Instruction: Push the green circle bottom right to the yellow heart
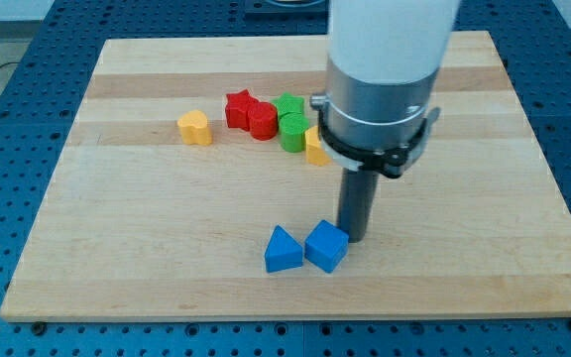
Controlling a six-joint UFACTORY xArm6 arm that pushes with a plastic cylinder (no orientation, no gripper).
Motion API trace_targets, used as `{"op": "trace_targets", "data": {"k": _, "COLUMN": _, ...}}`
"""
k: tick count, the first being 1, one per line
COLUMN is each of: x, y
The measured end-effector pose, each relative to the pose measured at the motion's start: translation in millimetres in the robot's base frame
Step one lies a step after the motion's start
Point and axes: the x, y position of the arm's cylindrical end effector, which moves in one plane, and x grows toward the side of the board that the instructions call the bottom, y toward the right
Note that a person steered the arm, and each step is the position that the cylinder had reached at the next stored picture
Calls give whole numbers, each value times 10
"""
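The yellow heart (195, 128) lies on the wooden board at the view's upper left. The green circle (292, 132) sits right of centre near the top, touching a green star (287, 106) above it. My tip (353, 237) is at the end of the dark rod, low on the board, just right of the blue cube (326, 246) and well below the green circle. The arm's body hides part of the board right of the green circle.
A red star (239, 108) and a red cylinder (262, 120) lie left of the green blocks. A yellow block (314, 147) is partly hidden behind the arm. A blue triangle (283, 250) touches the blue cube's left side.
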Motion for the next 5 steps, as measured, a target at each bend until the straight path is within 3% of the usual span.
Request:
{"op": "trace_targets", "data": {"k": 2, "x": -15, "y": -231}}
{"op": "trace_targets", "data": {"k": 5, "x": -446, "y": -231}}
